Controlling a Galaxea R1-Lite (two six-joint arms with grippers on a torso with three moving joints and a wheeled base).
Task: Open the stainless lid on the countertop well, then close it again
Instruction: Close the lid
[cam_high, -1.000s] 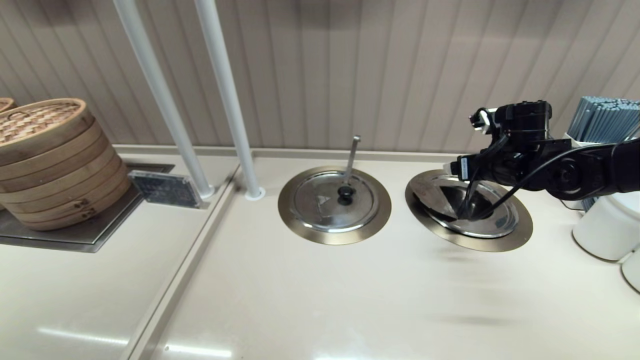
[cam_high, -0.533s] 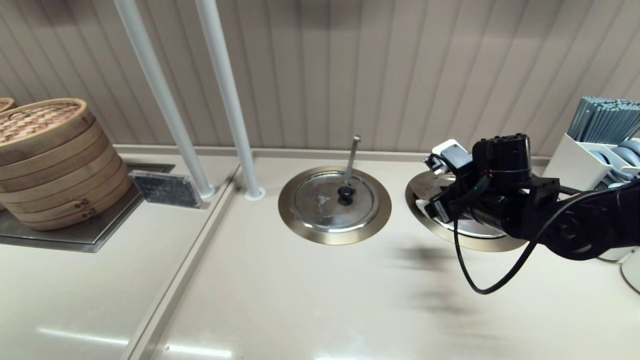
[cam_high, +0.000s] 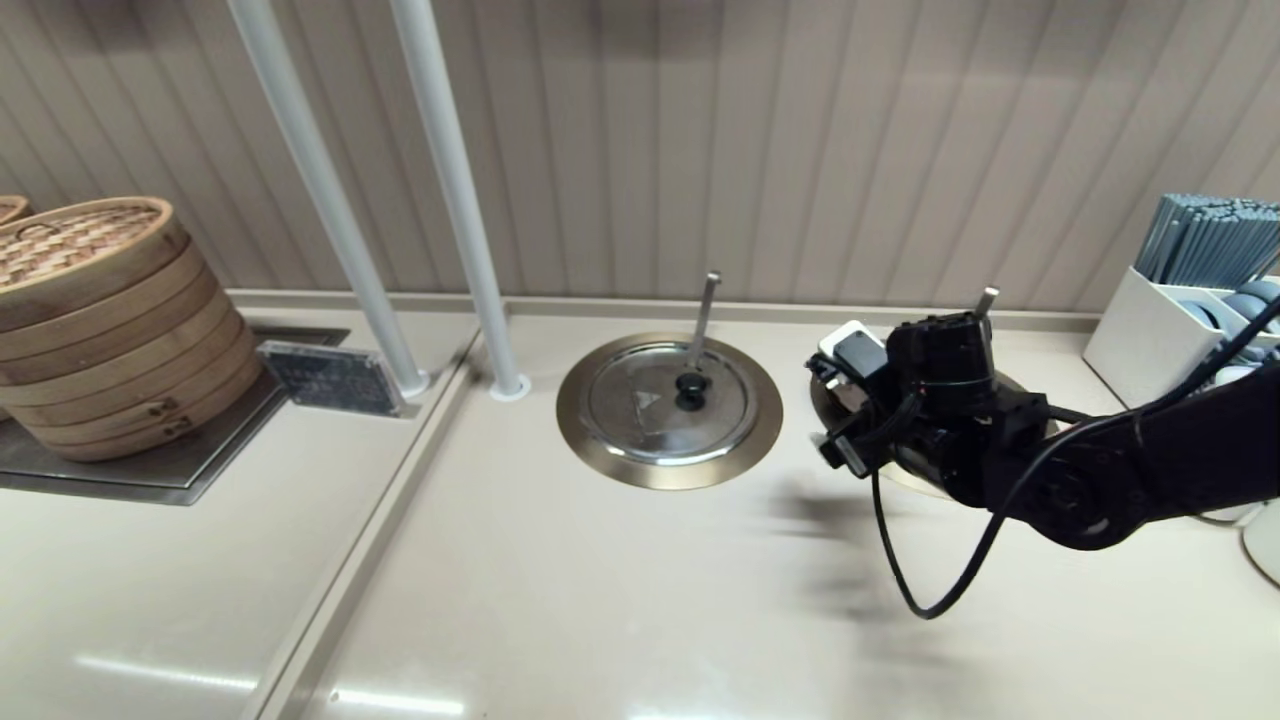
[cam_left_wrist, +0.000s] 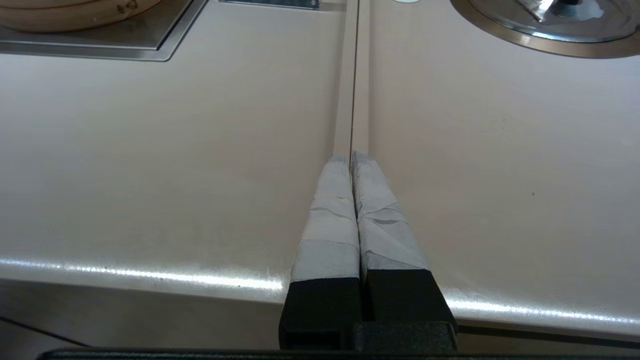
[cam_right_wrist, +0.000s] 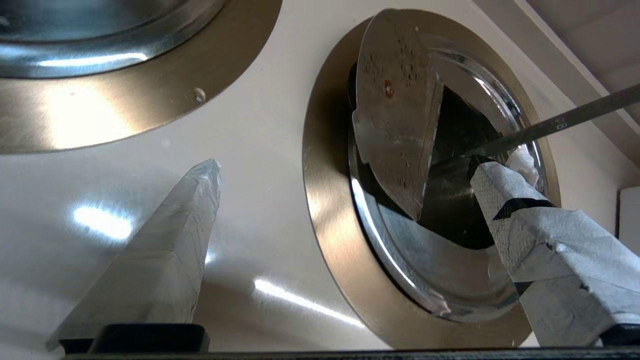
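In the right wrist view the countertop well's brass ring (cam_right_wrist: 325, 200) lies close below my right gripper (cam_right_wrist: 345, 165), which is open and holds nothing. Part of the stainless lid (cam_right_wrist: 395, 100) stands tilted up as a flap, and the well shows dark (cam_right_wrist: 450, 210) beneath it. The lid's lower rim (cam_right_wrist: 440, 270) still sits in the ring. The slanting ladle handle (cam_right_wrist: 560, 122) crosses above one fingertip (cam_right_wrist: 500, 200). In the head view my right arm (cam_high: 1000, 450) covers most of this well; only the handle's tip (cam_high: 985, 298) pokes out. My left gripper (cam_left_wrist: 350, 157) is shut and empty over the counter seam.
The twin lid (cam_high: 668, 400) with its upright ladle handle (cam_high: 706, 310) lies shut just left of the arm. Two white poles (cam_high: 450, 200) rise to the left of it. A bamboo steamer stack (cam_high: 95, 320) and small sign (cam_high: 330, 378) stand far left, a chopstick holder (cam_high: 1200, 240) far right.
My right arm has swung left and lower across the right-hand well, from its right side to over its left part, and now hides it in the head view. The ladle handle's tip now shows.
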